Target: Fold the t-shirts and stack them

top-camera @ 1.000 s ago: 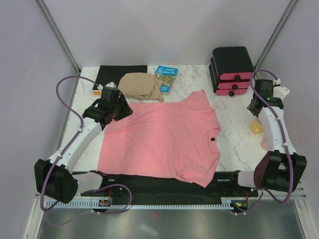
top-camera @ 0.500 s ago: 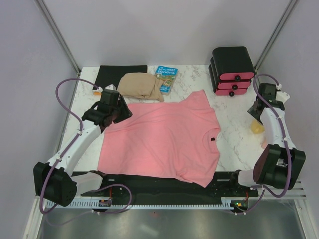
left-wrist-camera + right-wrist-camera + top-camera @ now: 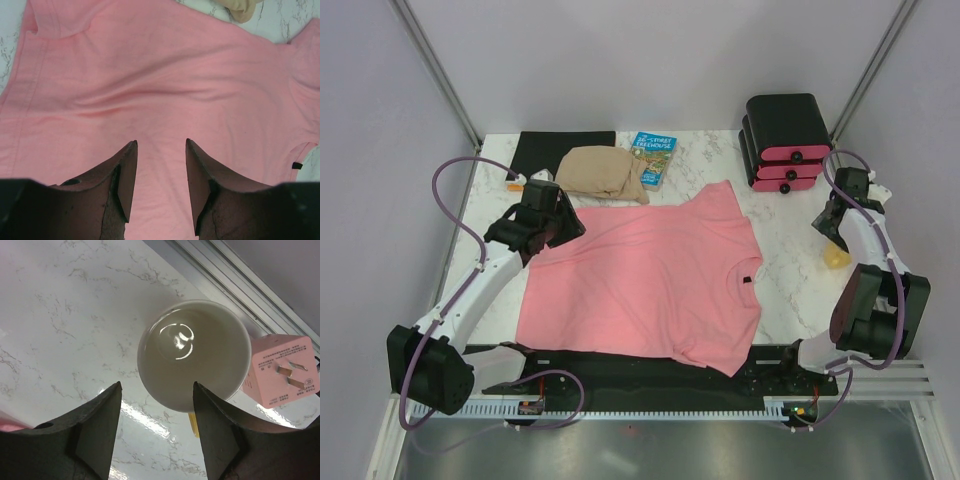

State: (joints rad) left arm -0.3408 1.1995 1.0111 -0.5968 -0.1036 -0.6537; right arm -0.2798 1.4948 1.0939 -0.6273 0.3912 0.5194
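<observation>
A salmon-pink t-shirt (image 3: pixel 650 280) lies spread flat on the marble table, its neck with a small dark label (image 3: pixel 746 281) to the right. My left gripper (image 3: pixel 560 226) hovers over the shirt's far left part, open and empty. In the left wrist view the shirt (image 3: pixel 165 85) fills the frame under the left gripper (image 3: pixel 161 145), with the label (image 3: pixel 297 165) at the right edge. My right gripper (image 3: pixel 830 226) is off the shirt at the table's right side, open and empty.
A tan folded cloth (image 3: pixel 603 172), a book (image 3: pixel 653 158) and a black mat (image 3: pixel 565 148) lie at the back. A black box with pink drawer fronts (image 3: pixel 785 140) stands back right. Under my right gripper (image 3: pixel 157 385) are a cream cup (image 3: pixel 194 354) and a pink plug adapter (image 3: pixel 282 371).
My left gripper has stayed where it was, over the shirt's edge. My right arm has lowered its gripper and its elbow has swung. The shirt has not moved.
</observation>
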